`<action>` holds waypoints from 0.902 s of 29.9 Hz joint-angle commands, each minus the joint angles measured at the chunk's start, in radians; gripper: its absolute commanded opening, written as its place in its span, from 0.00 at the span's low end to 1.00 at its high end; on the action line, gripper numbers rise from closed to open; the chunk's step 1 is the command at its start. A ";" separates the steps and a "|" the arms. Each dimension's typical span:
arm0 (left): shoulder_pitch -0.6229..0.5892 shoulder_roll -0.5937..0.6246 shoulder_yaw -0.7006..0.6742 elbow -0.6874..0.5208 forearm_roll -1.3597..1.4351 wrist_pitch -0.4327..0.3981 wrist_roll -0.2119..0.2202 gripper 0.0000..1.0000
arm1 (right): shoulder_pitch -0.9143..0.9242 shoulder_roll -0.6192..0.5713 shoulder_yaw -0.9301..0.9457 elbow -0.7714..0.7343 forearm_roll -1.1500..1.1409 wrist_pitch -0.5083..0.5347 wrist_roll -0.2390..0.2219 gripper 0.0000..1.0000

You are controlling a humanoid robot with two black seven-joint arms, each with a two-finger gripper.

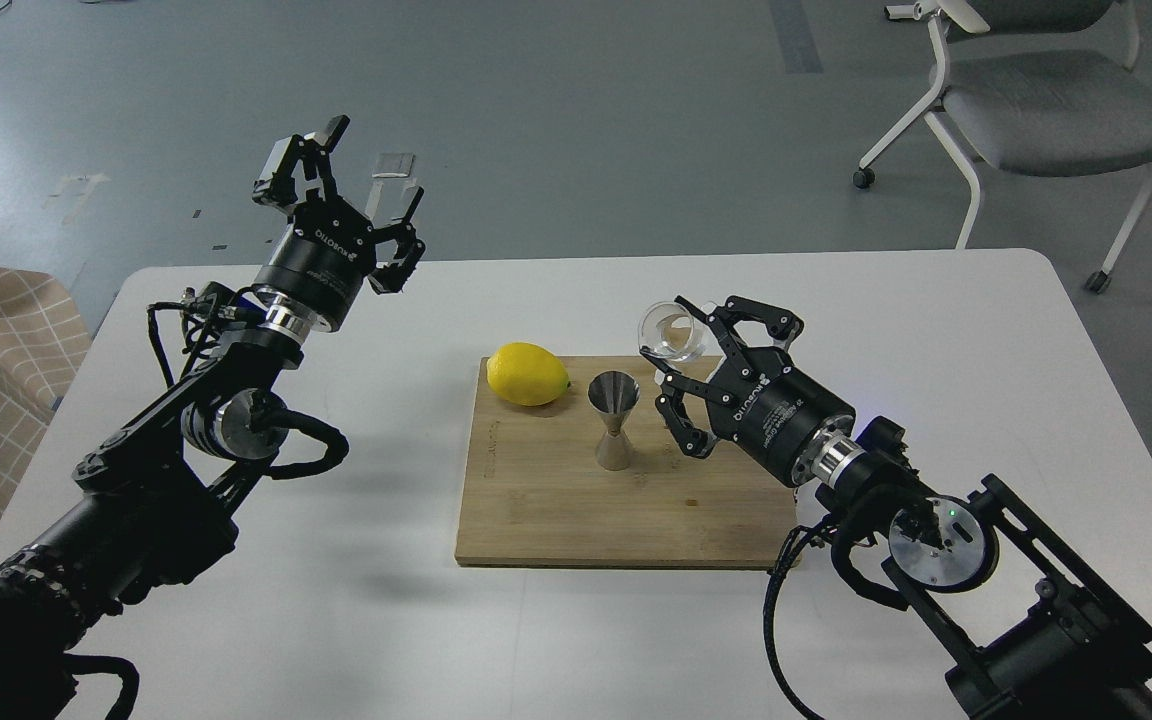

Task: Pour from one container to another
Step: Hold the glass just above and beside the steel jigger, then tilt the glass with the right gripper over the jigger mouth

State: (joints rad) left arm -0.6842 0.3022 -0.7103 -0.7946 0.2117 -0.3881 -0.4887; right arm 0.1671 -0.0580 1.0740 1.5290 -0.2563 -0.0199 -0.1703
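Jigger (614,420) on board (536,520), lemon (528,374) to its left, glass cup (674,332) raised to its right.

- One view only, from the robot's head, facing forward and steeply down.
- Near: white table (936,330) filling the lower two thirds of the frame.
- Grey floor (586,120) above; chair (1046,100) at upper right.
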 commanded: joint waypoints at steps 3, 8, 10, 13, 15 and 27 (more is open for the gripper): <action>0.000 0.000 0.000 0.000 0.000 0.000 0.000 0.98 | 0.002 -0.011 -0.002 -0.001 -0.035 0.000 0.000 0.40; 0.000 0.001 0.000 0.000 0.000 0.000 0.000 0.98 | 0.003 -0.011 -0.002 -0.001 -0.043 0.000 0.000 0.40; 0.000 0.001 0.000 0.000 0.000 0.000 0.000 0.98 | 0.005 -0.011 -0.016 -0.001 -0.043 0.000 0.000 0.40; 0.000 0.001 0.000 0.005 0.000 -0.002 0.000 0.98 | 0.008 -0.011 -0.032 -0.001 -0.043 0.000 0.000 0.40; 0.000 0.000 0.000 0.011 0.000 -0.003 0.000 0.98 | 0.008 -0.011 -0.035 -0.001 -0.044 0.000 0.000 0.40; 0.000 0.000 0.000 0.012 0.000 -0.003 0.000 0.98 | 0.008 -0.011 -0.035 0.000 -0.044 0.000 0.000 0.40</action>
State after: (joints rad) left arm -0.6842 0.3022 -0.7103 -0.7824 0.2117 -0.3912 -0.4887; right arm 0.1749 -0.0691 1.0385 1.5279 -0.3006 -0.0199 -0.1703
